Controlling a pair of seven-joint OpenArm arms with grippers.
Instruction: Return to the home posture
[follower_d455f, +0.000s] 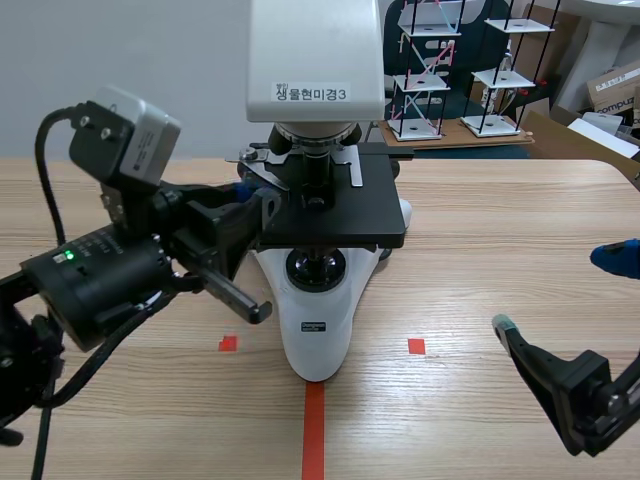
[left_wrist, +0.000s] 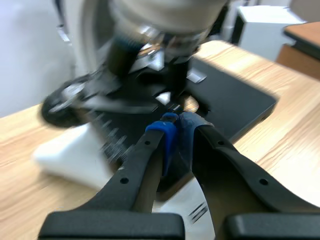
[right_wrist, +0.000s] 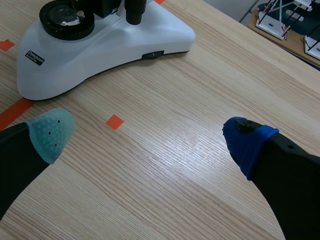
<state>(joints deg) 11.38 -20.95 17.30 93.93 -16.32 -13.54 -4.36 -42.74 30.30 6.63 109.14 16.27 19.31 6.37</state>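
Note:
A white microscope (follower_d455f: 318, 330) with a black stage (follower_d455f: 345, 205) stands at the middle of the table. My left gripper (follower_d455f: 245, 193) is at the stage's left edge, raised off the table. In the left wrist view its blue pads (left_wrist: 167, 132) meet with nothing visible between them, so the gripper (left_wrist: 176, 125) is shut, just short of the stage (left_wrist: 235, 100) and under the blurred objectives. My right gripper (follower_d455f: 560, 290) hangs low over the table to the right of the microscope. It is open (right_wrist: 149, 137), with bare wood between its fingers and the white base (right_wrist: 115, 40) ahead of it.
White wire-frame racks (follower_d455f: 435, 70) stand on a board behind the table. Cardboard boxes (follower_d455f: 615, 85) sit at the far right. The table's right edge (follower_d455f: 625, 170) is close to the right arm.

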